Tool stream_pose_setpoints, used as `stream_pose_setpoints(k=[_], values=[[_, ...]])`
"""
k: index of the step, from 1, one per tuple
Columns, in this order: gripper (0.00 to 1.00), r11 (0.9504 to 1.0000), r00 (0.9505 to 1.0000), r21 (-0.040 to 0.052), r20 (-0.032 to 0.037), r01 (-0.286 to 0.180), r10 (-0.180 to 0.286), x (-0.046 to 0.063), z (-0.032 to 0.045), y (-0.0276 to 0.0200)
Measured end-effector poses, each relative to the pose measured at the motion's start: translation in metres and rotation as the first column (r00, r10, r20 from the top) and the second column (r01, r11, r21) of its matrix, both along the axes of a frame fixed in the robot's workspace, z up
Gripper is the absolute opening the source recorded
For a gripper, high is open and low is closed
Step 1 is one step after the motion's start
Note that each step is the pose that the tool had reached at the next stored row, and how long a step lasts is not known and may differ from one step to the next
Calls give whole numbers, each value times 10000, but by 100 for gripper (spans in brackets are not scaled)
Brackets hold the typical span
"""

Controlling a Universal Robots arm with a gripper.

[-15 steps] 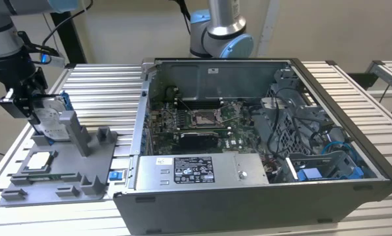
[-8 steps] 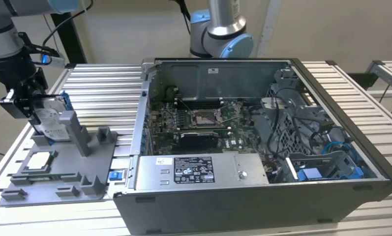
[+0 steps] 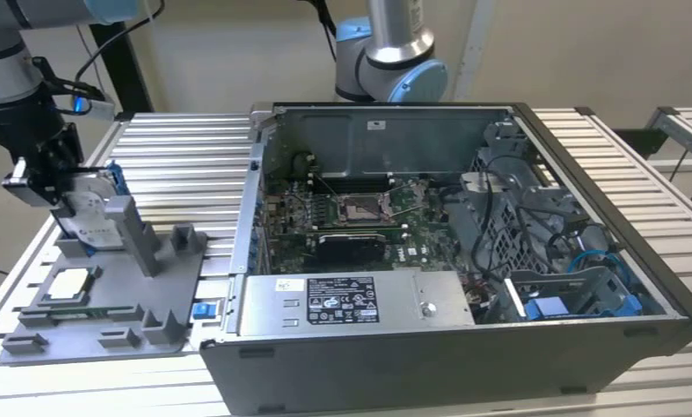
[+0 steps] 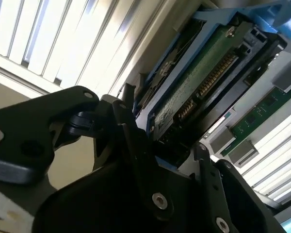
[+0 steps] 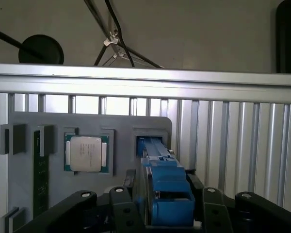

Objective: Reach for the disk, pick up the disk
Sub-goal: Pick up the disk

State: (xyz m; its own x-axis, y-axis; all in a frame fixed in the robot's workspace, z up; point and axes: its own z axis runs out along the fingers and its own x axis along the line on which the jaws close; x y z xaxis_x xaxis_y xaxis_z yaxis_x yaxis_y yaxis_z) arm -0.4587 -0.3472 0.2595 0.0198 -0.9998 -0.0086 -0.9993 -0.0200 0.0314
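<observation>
- First wrist view: claw (image 5: 165, 196) open, its jaws spread either side of the disk (image 5: 169, 182), close to its blue side rails.
- Exterior view: disk stands on edge in a grey tray (image 3: 126, 304) on the slatted tabletop (image 3: 183, 165). Its silver face carries a white label, print unreadable.
- Square chip (image 5: 85, 153) lies in the tray nearby.
</observation>
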Motion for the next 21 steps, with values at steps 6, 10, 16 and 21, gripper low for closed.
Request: stream_pose_setpoints(k=[6, 10, 16, 21], values=[[100, 10000, 10000, 1, 0, 0, 0, 0, 0, 0], [100, 10000, 10000, -1, 0, 0, 0, 0, 0, -1], [0, 10000, 10000, 3, 2, 0, 0, 0, -1, 0], [0, 10000, 10000, 4, 1, 0, 0, 0, 0, 0]])
